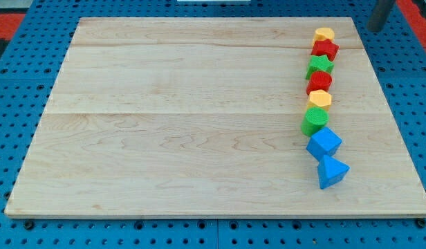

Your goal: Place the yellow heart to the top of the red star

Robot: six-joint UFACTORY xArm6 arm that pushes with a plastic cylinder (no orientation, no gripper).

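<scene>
Camera view shows my tip (pixel 377 28) off the surface (pixel 185 124) at the view's top right, well apart from the blocks; I have no jaws, only a bare rod holding nothing. Yellow heart (pixel 324 34) sits touching the red star (pixel 325 49) at its top (placement looks done), so any further nudge should be slight. Green star (pixel 320 66) crowds just below.

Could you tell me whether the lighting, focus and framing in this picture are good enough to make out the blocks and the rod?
Camera view: lighting even and soft, shadows faint, no glare on the wooden board. The yellow heart and red star are sharp, touching. My tip looks slightly blurred, off the board at the view's top right, apart from the blocks; the frame crops the rod's upper part.
</scene>
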